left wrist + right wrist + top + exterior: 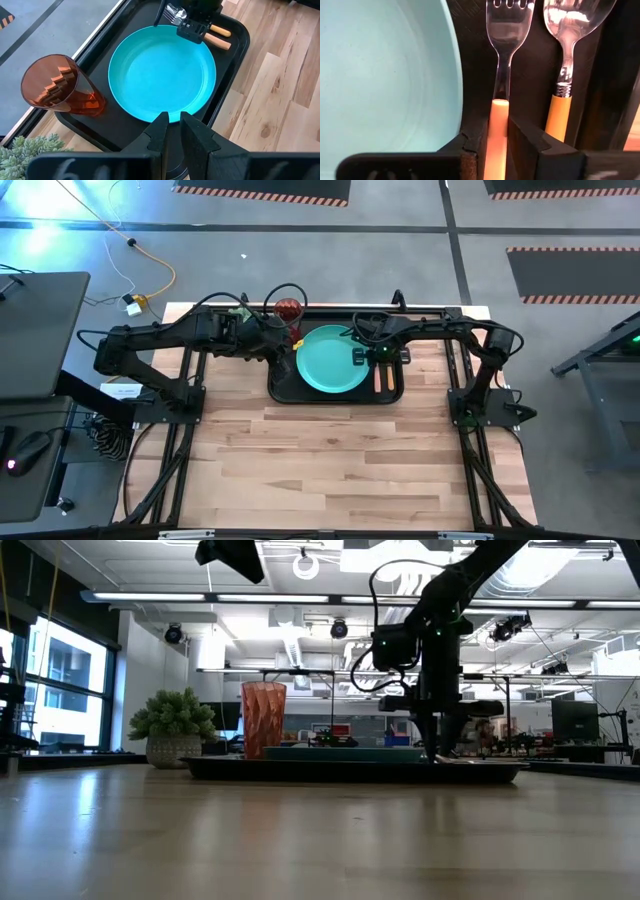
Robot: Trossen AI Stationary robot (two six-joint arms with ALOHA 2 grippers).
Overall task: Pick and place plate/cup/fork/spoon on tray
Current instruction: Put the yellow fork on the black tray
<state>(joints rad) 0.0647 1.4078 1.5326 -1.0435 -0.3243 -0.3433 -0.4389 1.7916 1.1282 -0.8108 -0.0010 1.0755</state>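
The black tray lies at the table's far middle. The teal plate lies flat in it. The red cup stands upright in the tray's far left corner. The fork and the spoon lie side by side on the tray to the right of the plate. My right gripper is low over the tray, shut on the fork. My left gripper hovers high over the tray's left part, shut and empty. My right gripper pinches the fork's orange handle between its two fingers, just behind the metal neck. The fingers come from above and point down, one on each long side of the handle. The fork lies level along the tray floor, tines toward the far edge.
A green spiky plant in a pot stands on the table left of the tray. The wide near half of the wooden table is bare. The arm bases stand at the table's left and right sides.
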